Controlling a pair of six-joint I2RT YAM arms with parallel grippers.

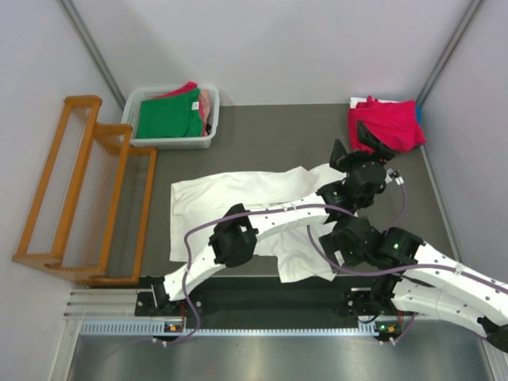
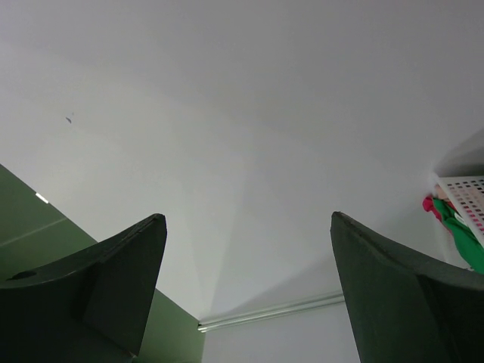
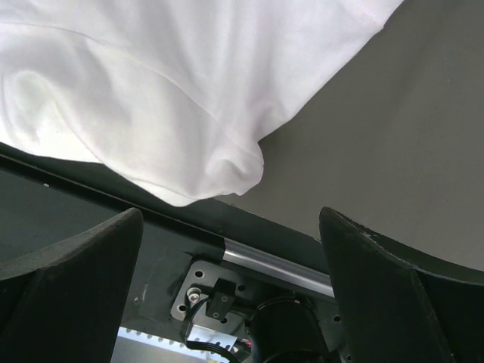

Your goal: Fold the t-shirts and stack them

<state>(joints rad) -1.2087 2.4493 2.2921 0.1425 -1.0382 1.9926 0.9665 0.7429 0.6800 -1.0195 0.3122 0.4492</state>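
Orange wooden rack [image 1: 79, 190] with thin rods, left of the white t-shirt [image 1: 230, 194]. Behind-left of the shirt, white slotted plastic basket [image 1: 171, 143] holds a green t-shirt [image 1: 167, 117] on top, pinkish-red t-shirt [image 1: 184, 89] behind it. White t-shirt is spread, soft, wrinkled. Rumpled crimson t-shirts [image 1: 385, 121] lie behind-right of it. Left gripper [image 2: 246, 219] released, empty, facing the wall. Right gripper [image 3: 231, 215] released, empty, at the white shirt's near edge.
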